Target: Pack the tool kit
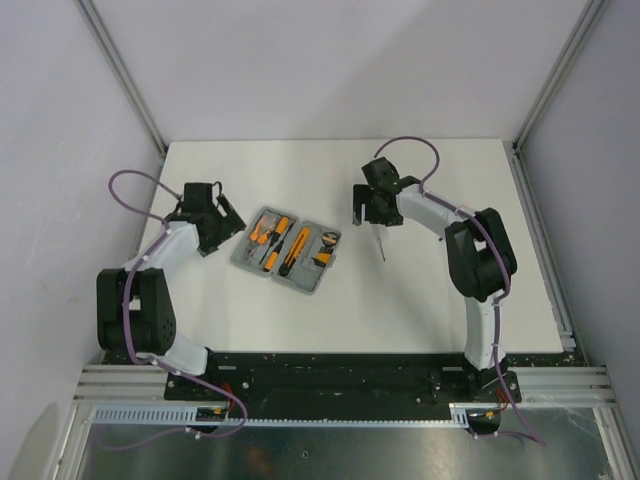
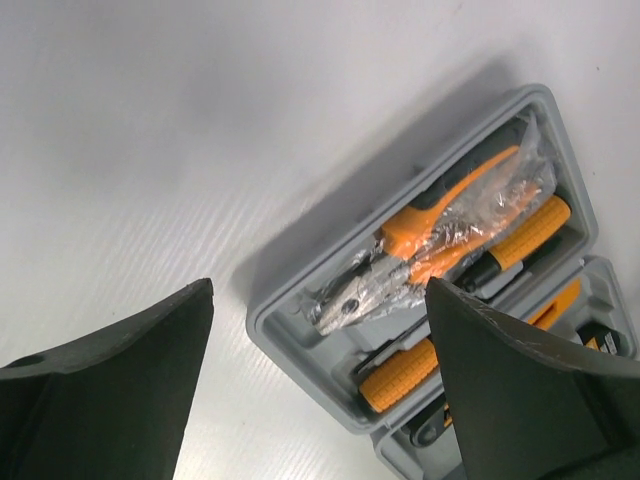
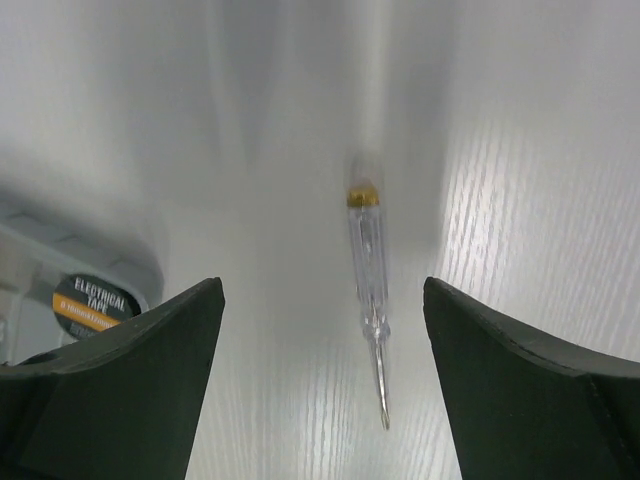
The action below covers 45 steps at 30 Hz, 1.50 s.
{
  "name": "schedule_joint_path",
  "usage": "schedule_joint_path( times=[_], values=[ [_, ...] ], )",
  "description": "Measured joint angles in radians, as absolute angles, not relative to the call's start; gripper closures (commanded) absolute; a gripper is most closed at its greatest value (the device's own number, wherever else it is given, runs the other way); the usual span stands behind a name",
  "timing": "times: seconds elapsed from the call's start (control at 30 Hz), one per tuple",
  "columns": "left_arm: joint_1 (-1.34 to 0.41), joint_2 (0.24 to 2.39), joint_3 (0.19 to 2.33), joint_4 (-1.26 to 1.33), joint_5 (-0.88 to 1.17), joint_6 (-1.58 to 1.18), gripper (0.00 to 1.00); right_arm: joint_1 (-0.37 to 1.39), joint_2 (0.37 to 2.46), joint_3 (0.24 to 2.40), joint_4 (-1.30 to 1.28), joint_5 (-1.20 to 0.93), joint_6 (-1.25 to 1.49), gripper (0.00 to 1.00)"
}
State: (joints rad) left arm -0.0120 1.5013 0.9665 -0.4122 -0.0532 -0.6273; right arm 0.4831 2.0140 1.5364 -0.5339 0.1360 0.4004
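Note:
The grey tool case (image 1: 285, 250) lies open in the middle of the table with orange-and-black tools in its slots. In the left wrist view the case (image 2: 300, 330) holds plastic-wrapped pliers (image 2: 430, 245) and orange-handled screwdrivers (image 2: 405, 372). My left gripper (image 1: 222, 228) is open and empty just left of the case. A clear tester screwdriver (image 1: 378, 240) lies loose on the table right of the case. My right gripper (image 1: 372, 212) is open above it, and the screwdriver (image 3: 366, 265) lies between the fingers in the right wrist view. The tape roll (image 3: 92, 302) in the case shows at left.
The white table (image 1: 450, 180) is framed by grey walls and metal rails. A rail runs along its right edge (image 1: 545, 260). Purple cables loop over both arms.

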Motion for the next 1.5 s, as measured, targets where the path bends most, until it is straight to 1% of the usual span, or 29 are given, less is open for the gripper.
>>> schedule_joint_path(
  times=[0.33,0.5,0.73,0.87,1.07,1.27,1.33,1.4,1.5],
  values=[
    [0.052,1.582,0.987,-0.385,-0.06,-0.628,0.08,0.41,2.196,1.707,-0.552,0.006,0.322,0.15],
    [0.064,1.585,0.997,-0.376,-0.051,-0.628,0.08,0.42,2.217,1.74,-0.558,-0.048,0.284,0.17],
    [0.131,1.588,0.987,-0.364,-0.033,-0.68,0.09,0.476,2.216,1.737,-0.563,-0.111,0.241,0.19],
    [0.17,1.588,0.968,-0.353,-0.031,-0.702,0.09,0.506,2.192,1.695,-0.542,-0.131,0.236,0.2],
    [0.178,1.576,0.946,-0.35,-0.053,-0.735,0.1,0.527,2.125,1.592,-0.532,-0.145,0.263,0.21],
    [0.191,1.576,0.937,-0.352,-0.077,-0.762,0.11,0.526,2.114,1.579,-0.534,-0.144,0.282,0.2],
    [0.196,1.583,0.937,-0.351,-0.08,-0.767,0.13,0.521,2.114,1.581,-0.536,-0.144,0.284,0.2],
    [0.199,1.603,0.947,-0.353,-0.083,-0.771,0.19,0.512,2.114,1.587,-0.543,-0.143,0.286,0.2],
    [0.202,1.646,0.973,-0.354,-0.085,-0.778,0.34,0.483,2.114,1.602,-0.544,-0.136,0.29,0.21]
  ],
)
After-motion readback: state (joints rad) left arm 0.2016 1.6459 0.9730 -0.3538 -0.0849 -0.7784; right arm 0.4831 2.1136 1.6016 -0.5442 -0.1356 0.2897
